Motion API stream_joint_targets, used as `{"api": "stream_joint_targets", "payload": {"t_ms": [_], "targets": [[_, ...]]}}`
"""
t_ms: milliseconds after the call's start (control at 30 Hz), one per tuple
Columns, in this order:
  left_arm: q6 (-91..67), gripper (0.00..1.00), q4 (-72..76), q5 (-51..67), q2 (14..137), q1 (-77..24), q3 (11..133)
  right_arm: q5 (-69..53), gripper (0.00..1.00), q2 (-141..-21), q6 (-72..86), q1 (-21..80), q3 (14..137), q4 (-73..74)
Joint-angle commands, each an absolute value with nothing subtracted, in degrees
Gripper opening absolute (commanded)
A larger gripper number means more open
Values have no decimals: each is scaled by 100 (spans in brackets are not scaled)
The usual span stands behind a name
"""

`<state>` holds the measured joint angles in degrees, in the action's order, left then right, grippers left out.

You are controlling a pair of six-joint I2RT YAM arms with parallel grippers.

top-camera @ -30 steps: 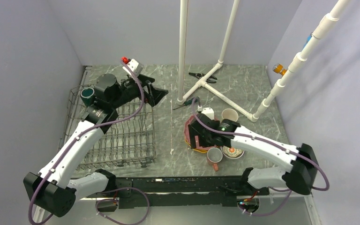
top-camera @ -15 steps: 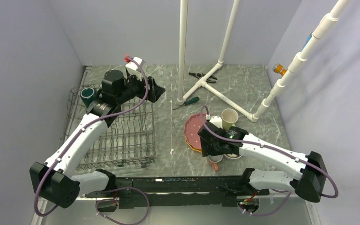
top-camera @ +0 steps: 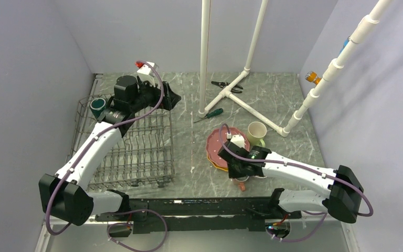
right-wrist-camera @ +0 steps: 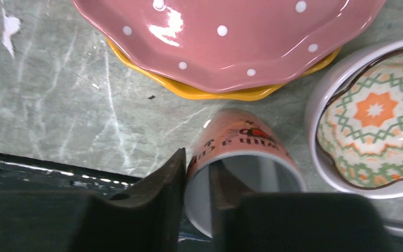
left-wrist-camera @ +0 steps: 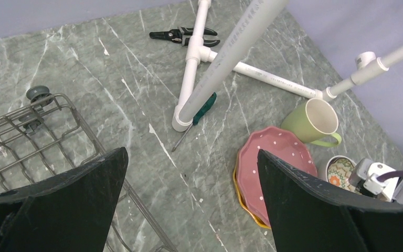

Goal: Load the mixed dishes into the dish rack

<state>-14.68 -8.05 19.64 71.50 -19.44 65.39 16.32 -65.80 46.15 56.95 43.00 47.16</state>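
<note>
Salmon glazed mug (right-wrist-camera: 241,147) sits low centre in the right wrist view, mouth toward the lens, just below the glossy pink dotted scalloped plate (right-wrist-camera: 231,37). Right gripper (right-wrist-camera: 195,170) pinches its wall, one finger inside. Left gripper (left-wrist-camera: 191,153) hangs spread wide by the grey wire dish rack (left-wrist-camera: 42,126).

Right fingers (right-wrist-camera: 162,194) have moved off the pink plate (right-wrist-camera: 231,37) and dropped to the salmon mug (right-wrist-camera: 241,139). They now pinch its wall, one finger inside and one outside. The plate is uncovered just beyond them. Left fingers (left-wrist-camera: 73,194) have shifted slightly left and farther back.
</note>
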Motion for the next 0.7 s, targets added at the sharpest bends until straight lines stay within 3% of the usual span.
{"api": "stream_joint_targets", "payload": {"t_ms": [0, 200, 433, 667], "targets": [[-1709, 99, -547, 2130, 7141, -1868, 6700, 1589, 15, -6535, 4735, 5728, 4272, 4588], [-1830, 99, -524, 2300, 7222, -1822, 6716, 1214, 0, -6171, 4629, 5717, 4344, 4648], [-1885, 99, -553, 2329, 7334, -1817, 6733, 421, 0, -5231, 4479, 5699, 4528, 4215], [-1780, 99, -351, 2672, 7371, -1781, 6691, -118, 0, -4342, 4928, 5483, 4415, 2187]]}}
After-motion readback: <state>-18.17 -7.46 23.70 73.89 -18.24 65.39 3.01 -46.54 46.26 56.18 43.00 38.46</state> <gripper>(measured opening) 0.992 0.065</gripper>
